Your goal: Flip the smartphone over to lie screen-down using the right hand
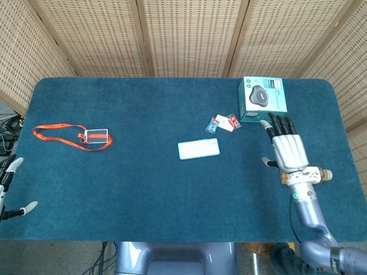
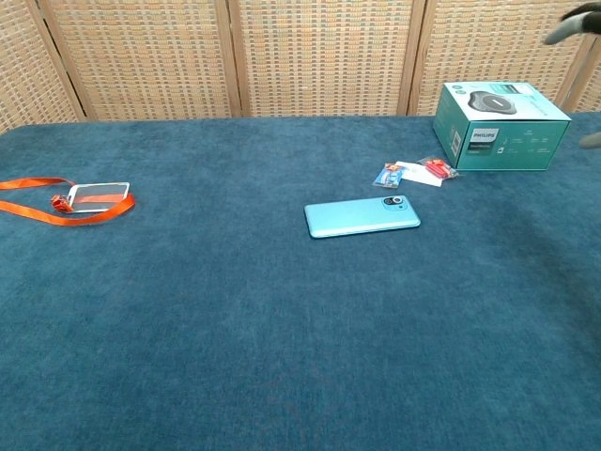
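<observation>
The light-blue smartphone (image 1: 198, 149) (image 2: 362, 217) lies flat near the table's middle, its back with the camera lens facing up. My right hand (image 1: 288, 148) hovers well to the phone's right, fingers spread and empty, covering most of the bottle beneath it. In the chest view only its fingertips (image 2: 573, 25) show at the top right corner. My left hand (image 1: 9, 177) is at the far left table edge, fingers apart, holding nothing.
A teal Philips box (image 1: 262, 99) (image 2: 499, 125) stands at the back right. Small cards and packets (image 1: 225, 123) (image 2: 413, 174) lie just behind the phone. An orange lanyard with a badge holder (image 1: 80, 136) (image 2: 77, 200) lies at the left. A bottle's cap end (image 1: 327, 174) peeks from under my right hand.
</observation>
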{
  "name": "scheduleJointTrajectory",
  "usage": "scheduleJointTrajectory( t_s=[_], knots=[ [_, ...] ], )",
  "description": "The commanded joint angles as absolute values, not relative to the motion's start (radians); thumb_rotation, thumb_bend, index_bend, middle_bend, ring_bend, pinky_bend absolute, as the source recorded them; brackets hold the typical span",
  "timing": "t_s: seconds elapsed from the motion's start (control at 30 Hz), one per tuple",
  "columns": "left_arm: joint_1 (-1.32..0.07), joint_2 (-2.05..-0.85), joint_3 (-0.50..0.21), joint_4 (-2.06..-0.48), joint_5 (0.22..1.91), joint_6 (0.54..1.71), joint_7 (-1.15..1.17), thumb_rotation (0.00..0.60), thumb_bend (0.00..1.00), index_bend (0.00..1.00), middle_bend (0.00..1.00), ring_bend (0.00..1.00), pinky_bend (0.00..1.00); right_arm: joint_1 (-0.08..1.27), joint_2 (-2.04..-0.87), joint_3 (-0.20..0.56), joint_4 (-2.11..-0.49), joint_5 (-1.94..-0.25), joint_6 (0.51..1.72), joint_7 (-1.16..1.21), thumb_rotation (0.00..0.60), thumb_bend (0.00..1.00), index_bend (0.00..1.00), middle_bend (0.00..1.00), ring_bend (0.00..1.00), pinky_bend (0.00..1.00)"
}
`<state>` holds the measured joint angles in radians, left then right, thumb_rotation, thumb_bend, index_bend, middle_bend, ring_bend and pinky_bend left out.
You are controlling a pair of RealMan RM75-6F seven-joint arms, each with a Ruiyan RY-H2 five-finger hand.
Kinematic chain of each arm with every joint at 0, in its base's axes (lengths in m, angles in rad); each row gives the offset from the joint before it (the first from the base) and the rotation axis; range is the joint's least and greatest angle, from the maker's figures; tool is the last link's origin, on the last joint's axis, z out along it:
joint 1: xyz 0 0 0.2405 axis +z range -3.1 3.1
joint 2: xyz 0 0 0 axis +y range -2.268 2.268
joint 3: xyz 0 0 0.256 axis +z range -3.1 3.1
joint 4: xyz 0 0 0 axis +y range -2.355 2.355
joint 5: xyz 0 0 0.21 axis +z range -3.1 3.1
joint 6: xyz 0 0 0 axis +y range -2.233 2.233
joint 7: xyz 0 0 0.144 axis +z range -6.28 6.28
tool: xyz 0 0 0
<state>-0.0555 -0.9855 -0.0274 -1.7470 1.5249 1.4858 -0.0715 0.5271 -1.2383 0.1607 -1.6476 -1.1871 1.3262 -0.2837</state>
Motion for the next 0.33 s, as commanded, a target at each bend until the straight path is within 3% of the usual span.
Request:
scheduleJointTrajectory(
  t_s=[0.03,0.33],
  knots=[
    [-0.045,-0.988,-0.014,-1.755,1.554,1.511,-0.052,0.600,0.00,0.00,0.00,0.00,0.00,0.340,-1.168,0.054,-1.650,-1.346,1.528,-0.135,0.600,0.00,0.00,0.00,0.00,0.00],
    [-0.024,-0.989,0.013,-1.756,1.605,1.546,-0.053,0.600,0.00,0.00,0.00,0.00,0.00,0.202,-1.126,-0.008,-1.603,-1.456,1.659,-0.042,0.600,0.00,0.00,0.00,0.00,0.00]
  ],
)
